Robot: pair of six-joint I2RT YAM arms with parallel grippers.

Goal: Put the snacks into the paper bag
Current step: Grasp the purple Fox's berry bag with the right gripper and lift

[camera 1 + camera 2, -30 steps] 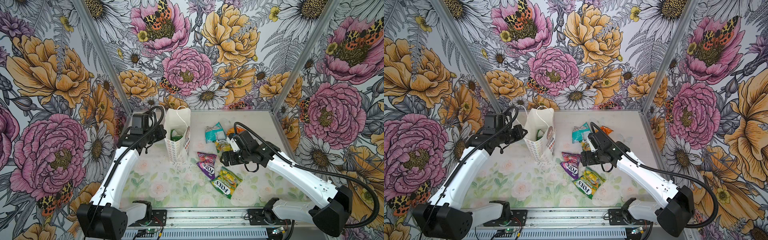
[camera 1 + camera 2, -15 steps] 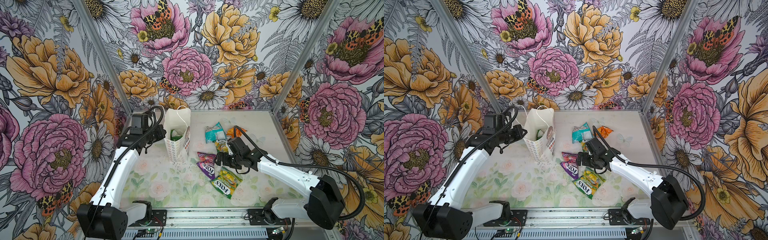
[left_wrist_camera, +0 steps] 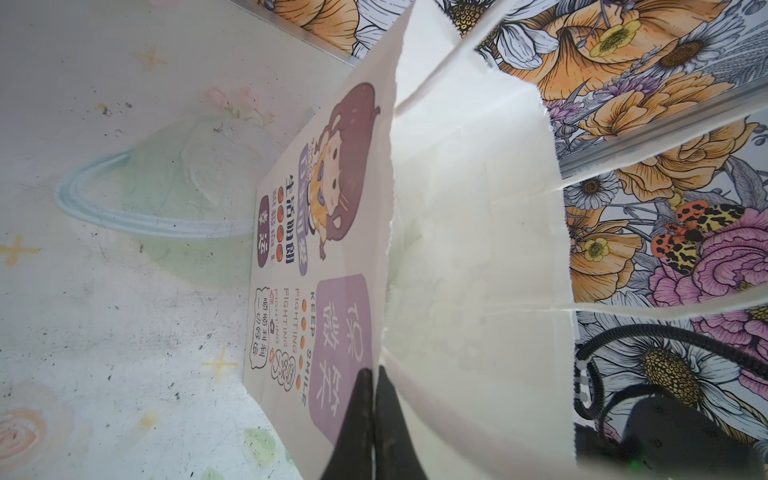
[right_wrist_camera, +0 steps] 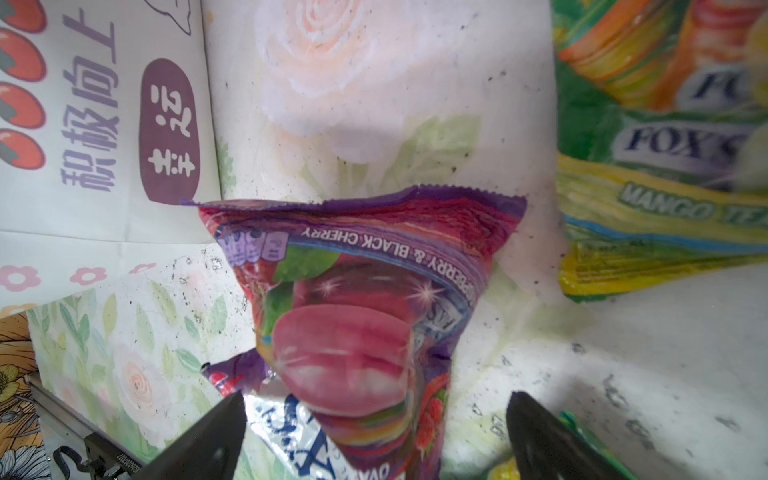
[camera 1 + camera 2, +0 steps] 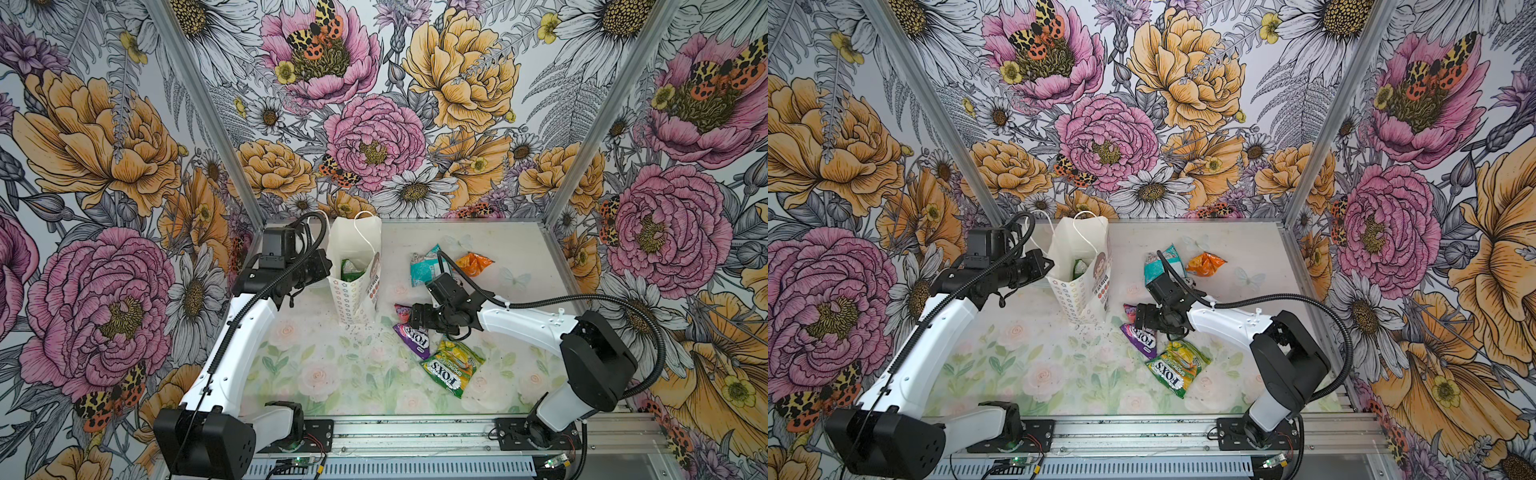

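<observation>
Right fingers (image 4: pixel 208 444) straddle the purple foil packet (image 4: pixel 353 311), open, due to close; left fingers (image 3: pixel 361 424) pinch the white paper bag (image 3: pixel 469 249).

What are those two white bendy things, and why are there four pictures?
They are robot arms: the left arm and the right arm, each ending in a gripper that pinches. Two pictures look down on the whole table from above. The other two come from small cameras on the arms' wrists. The left gripper is shut, pinching the edge of the paper bag, and a green packet lies inside it. The right gripper is open over the purple packet, not holding it. Also on the table are a green-yellow packet, a teal packet and an orange packet.
</observation>
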